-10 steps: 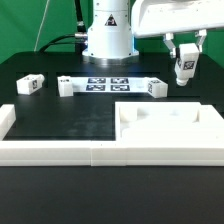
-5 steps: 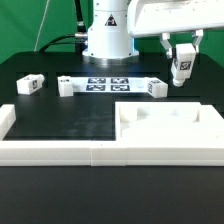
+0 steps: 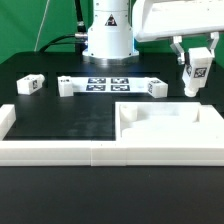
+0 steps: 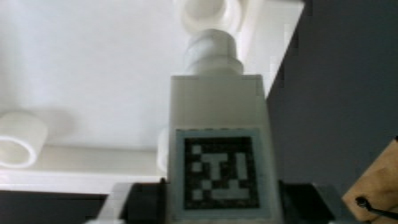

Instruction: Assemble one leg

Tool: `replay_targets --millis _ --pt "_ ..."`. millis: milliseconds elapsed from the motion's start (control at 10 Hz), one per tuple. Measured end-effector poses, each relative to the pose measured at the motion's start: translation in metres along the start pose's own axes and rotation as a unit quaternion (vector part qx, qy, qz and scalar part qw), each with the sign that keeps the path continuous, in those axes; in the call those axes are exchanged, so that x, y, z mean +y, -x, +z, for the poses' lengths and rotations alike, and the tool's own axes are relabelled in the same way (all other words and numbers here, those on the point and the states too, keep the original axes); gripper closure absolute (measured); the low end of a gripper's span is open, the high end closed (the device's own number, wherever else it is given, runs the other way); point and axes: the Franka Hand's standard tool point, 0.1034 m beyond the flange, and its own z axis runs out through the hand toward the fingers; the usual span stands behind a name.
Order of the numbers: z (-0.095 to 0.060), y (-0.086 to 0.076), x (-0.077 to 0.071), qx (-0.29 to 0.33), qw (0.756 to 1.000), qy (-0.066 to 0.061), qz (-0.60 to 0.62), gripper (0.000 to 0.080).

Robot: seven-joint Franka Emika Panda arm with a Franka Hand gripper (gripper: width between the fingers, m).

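Leg (image 3: 196,71) farther toward the exterior view's right, long axis upright, peg end down, tight between fingers (image 4: 139,205).

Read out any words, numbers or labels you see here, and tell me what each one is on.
No readable words or numbers anywhere.
There are only black-and-white square tags, which are coded patterns and not text. They are on the held leg, the marker board and three loose legs.
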Motion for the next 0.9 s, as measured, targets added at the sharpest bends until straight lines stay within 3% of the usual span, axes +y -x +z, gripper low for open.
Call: replay_targets --millis 300,500,700,900 --pt "0.002 -0.006 0.001 0.021 1.000 0.002 -0.005 0.0508" --pt "0.003 -0.005 0.005 0.084 0.996 0.009 -0.005 0.0508" --pt "0.007 -0.006 0.005 0.082 0.997 0.009 -0.008 0.0508" --pt "0.016 -0.025 0.006 0.088 0.996 0.009 -0.013 0.0508"
